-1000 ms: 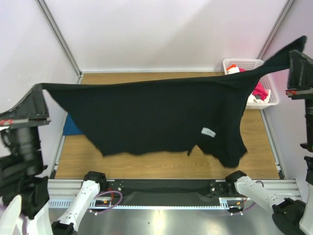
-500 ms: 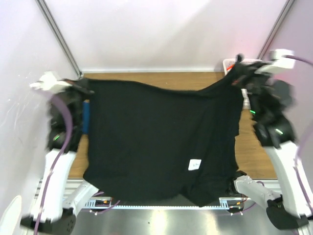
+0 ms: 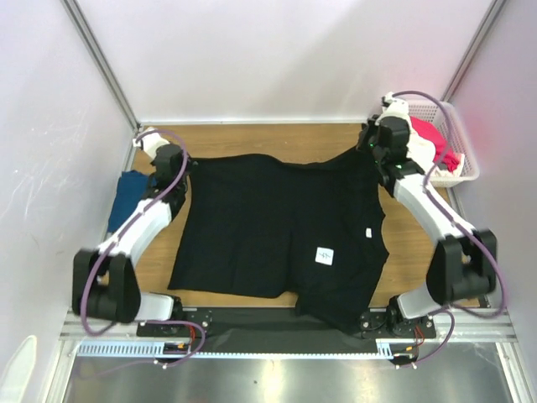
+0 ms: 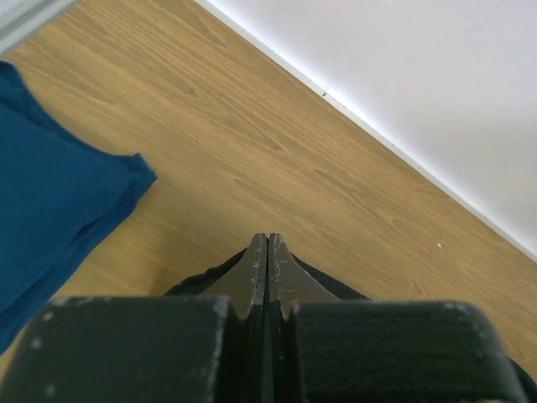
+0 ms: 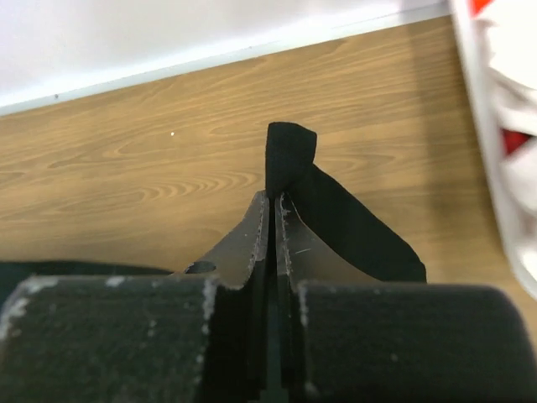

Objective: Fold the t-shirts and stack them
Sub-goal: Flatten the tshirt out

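Note:
A large black t-shirt (image 3: 268, 227) is held stretched over the wooden table (image 3: 252, 138), with a small white tag (image 3: 324, 255) facing up and its near hem hanging over the front edge. My left gripper (image 3: 183, 168) is shut at the shirt's far left corner; the left wrist view shows the fingers (image 4: 267, 239) pressed together, with black cloth (image 4: 195, 283) under them. My right gripper (image 3: 369, 151) is shut on the far right corner, where a fold of black cloth (image 5: 289, 155) sticks out past the fingertips (image 5: 275, 197). A dark blue t-shirt (image 3: 126, 197) (image 4: 50, 201) lies at the left edge.
A white lattice basket (image 3: 428, 105) stands at the back right, just beyond my right arm, holding a pink-red shirt (image 3: 432, 143) and white cloth. Its wall (image 5: 478, 101) shows at the right of the right wrist view. White walls and metal posts close in the table.
Both arms have swung forward and down from high and wide apart. The black t-shirt, held stretched in the air before, is now lower, its far edge still held above the table. Both grippers stay shut.

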Tool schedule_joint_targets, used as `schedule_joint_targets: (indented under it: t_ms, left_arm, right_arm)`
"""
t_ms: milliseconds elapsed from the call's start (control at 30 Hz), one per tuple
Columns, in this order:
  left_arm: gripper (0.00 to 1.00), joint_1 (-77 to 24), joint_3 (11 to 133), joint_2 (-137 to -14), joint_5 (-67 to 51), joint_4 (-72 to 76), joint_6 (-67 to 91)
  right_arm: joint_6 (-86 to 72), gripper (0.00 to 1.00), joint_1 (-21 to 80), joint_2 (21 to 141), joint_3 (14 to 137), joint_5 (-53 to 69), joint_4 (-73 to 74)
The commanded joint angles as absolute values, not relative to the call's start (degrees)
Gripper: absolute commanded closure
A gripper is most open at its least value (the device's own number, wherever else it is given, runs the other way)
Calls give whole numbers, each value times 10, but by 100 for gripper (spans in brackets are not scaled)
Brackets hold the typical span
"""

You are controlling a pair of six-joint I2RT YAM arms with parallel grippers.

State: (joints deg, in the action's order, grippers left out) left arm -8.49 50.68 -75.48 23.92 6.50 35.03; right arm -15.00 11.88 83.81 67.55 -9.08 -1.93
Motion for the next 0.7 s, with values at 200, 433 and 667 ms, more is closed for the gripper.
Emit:
schedule_joint_targets:
  t_ms: [200, 433, 667]
  left_arm:
    - [100, -62, 589, -893, 225, 202, 357]
    - [99, -33, 661, -981, 185, 220, 374]
    - [100, -27, 726, -1050, 143, 220, 374]
  right_arm:
    - [-148, 100, 111, 992, 788, -48, -143]
    - [-149, 100, 107, 1130, 939, -15, -130]
    - [-147, 100, 107, 1199, 1027, -25, -113]
